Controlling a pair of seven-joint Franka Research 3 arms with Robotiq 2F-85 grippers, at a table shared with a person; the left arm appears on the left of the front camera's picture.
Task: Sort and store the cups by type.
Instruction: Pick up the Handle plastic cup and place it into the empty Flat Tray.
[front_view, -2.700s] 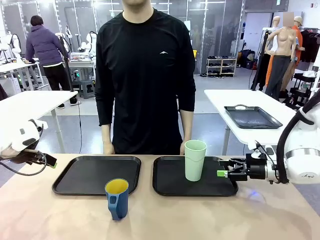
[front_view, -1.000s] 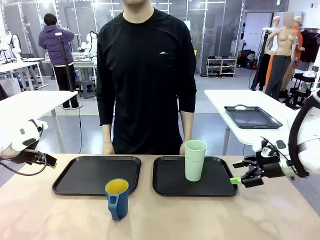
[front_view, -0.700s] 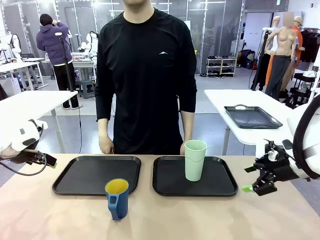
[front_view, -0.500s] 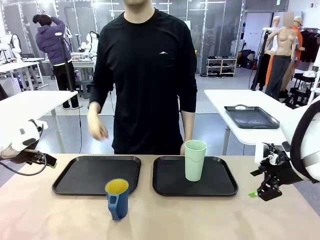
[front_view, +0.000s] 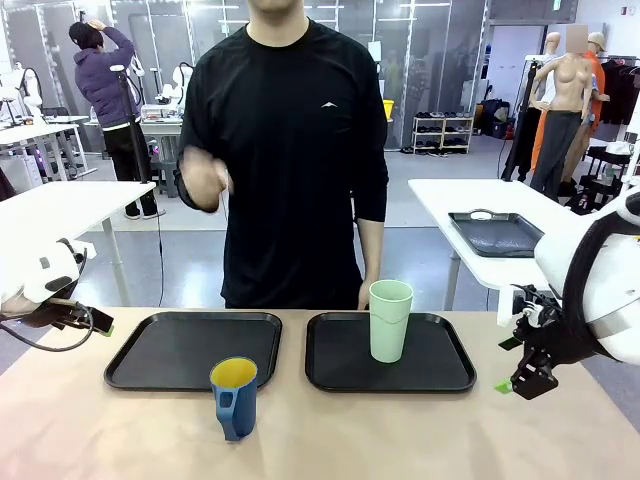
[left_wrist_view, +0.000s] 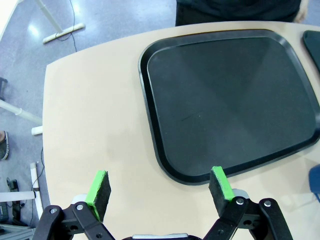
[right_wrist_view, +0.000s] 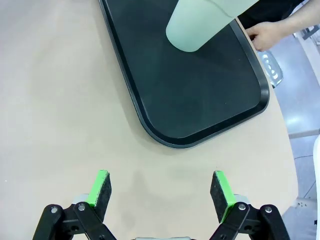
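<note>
**On the right tray: tumbler parked, right arm backs off**

Mint tumbler (front_view: 390, 320) stands upright on right tray (front_view: 335, 378). Right gripper (right_wrist_view: 160, 186), jaws apart and empty, has retreated to the table's right edge. Blue mug (front_view: 234, 398) sits on bare table before left tray (front_view: 180, 352), so it's likely next. Left gripper (left_wrist_view: 160, 186) is also apart. No readable writing.

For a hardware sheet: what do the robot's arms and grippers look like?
White rounded shells on the left arm and right arm; a black cable loops by the left. The left gripper and right gripper are black linkages with bright green pads.
</note>
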